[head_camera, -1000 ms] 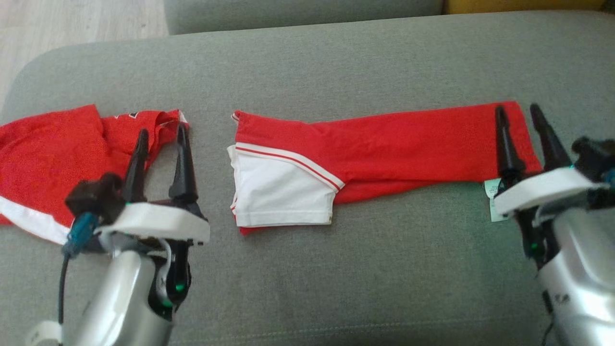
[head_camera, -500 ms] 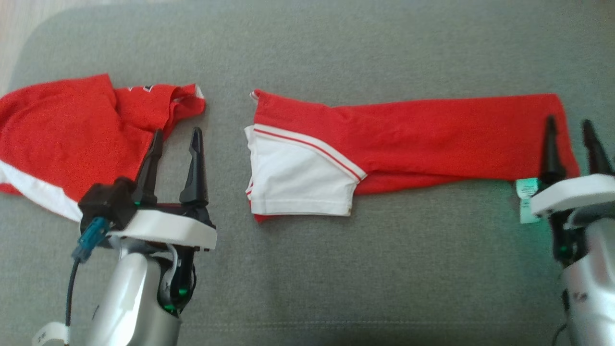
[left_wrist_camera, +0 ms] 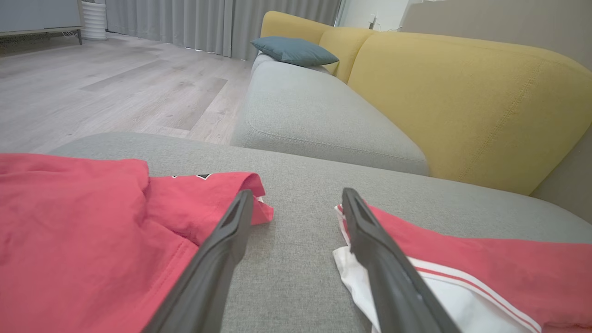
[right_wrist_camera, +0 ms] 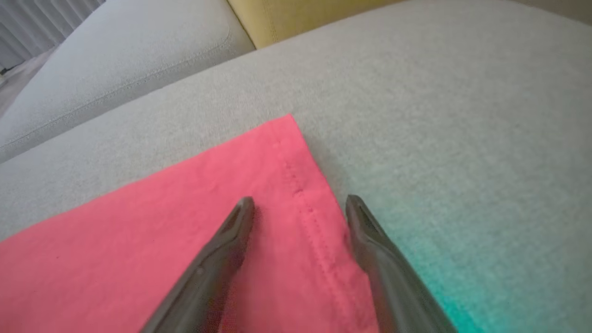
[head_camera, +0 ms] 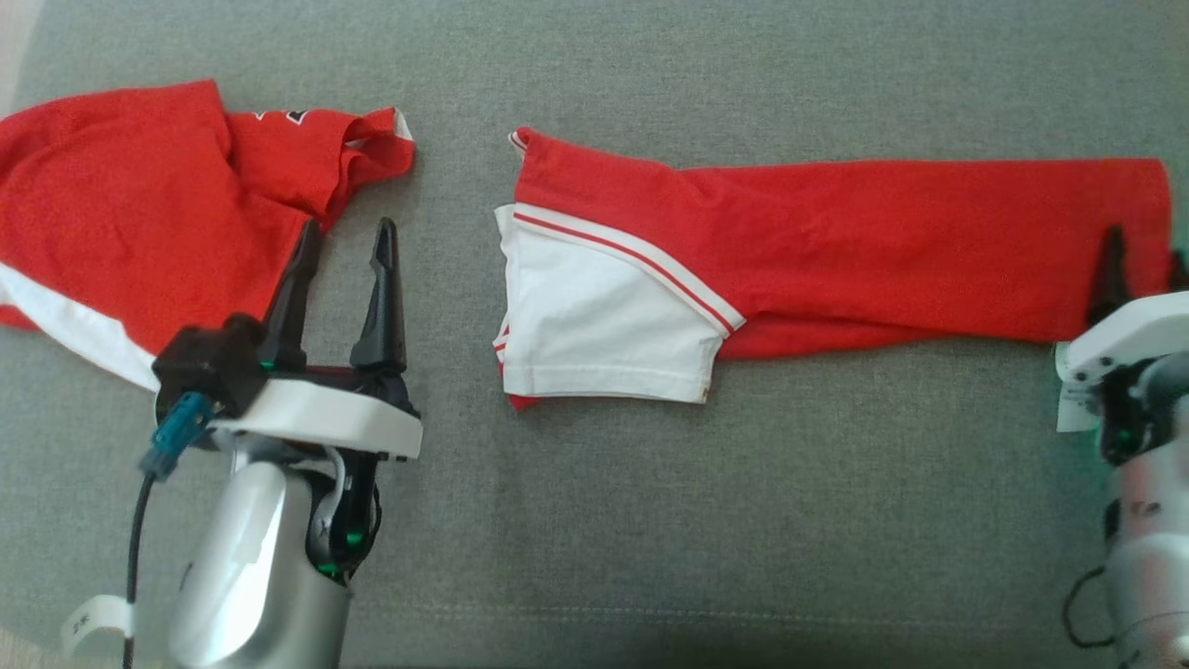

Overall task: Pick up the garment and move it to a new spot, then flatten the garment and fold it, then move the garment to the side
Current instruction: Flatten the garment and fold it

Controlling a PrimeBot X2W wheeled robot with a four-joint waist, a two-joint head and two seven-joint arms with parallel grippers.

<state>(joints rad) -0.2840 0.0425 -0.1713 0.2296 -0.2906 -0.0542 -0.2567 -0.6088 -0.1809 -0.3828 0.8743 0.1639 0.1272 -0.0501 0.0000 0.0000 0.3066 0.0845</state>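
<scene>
Jaws on both arms stand open and empty. Right jaws straddle the right hem of the folded shirt (head_camera: 836, 251); closing there may pinch just 1 layer, undoing the fold.

Nothing legible — the white tag (head_camera: 1071, 411) on the garment (head_camera: 929, 242) and the cable label (head_camera: 88, 624) are too blurred.

The garment (head_camera: 836, 242), red with a white sleeve edged in red and white stripes, lies flat on the grey cushion (head_camera: 743, 520), folded into a long narrow band running left to right, the sleeve folded over its left end.
</scene>
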